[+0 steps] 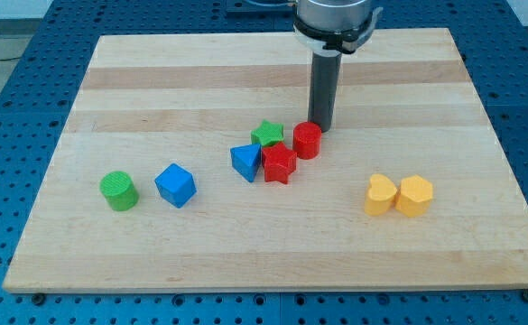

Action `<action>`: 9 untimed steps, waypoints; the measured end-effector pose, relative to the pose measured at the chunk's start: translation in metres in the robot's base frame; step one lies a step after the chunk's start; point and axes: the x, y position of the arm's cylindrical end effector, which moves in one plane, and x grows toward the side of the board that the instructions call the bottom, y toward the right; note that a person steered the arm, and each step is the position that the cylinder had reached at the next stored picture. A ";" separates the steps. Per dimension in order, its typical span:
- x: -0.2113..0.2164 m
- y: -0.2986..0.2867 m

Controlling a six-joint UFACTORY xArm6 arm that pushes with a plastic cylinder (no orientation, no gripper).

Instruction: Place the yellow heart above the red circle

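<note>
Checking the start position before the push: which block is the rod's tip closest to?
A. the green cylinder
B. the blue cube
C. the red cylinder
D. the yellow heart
C: my tip sits right at the upper-right edge of the red cylinder, while the yellow heart lies well off toward the view's bottom right.

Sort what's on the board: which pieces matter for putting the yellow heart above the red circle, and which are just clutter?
In play: yellow heart block; red circle block; my tip, just above-right of the red circle.

Clutter: yellow hexagon block; red star block; green star block; blue triangle block; blue cube; green cylinder.
</note>
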 end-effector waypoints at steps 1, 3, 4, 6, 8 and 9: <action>0.003 0.000; 0.007 -0.001; 0.007 -0.001; 0.021 0.136; 0.135 0.220; 0.170 0.189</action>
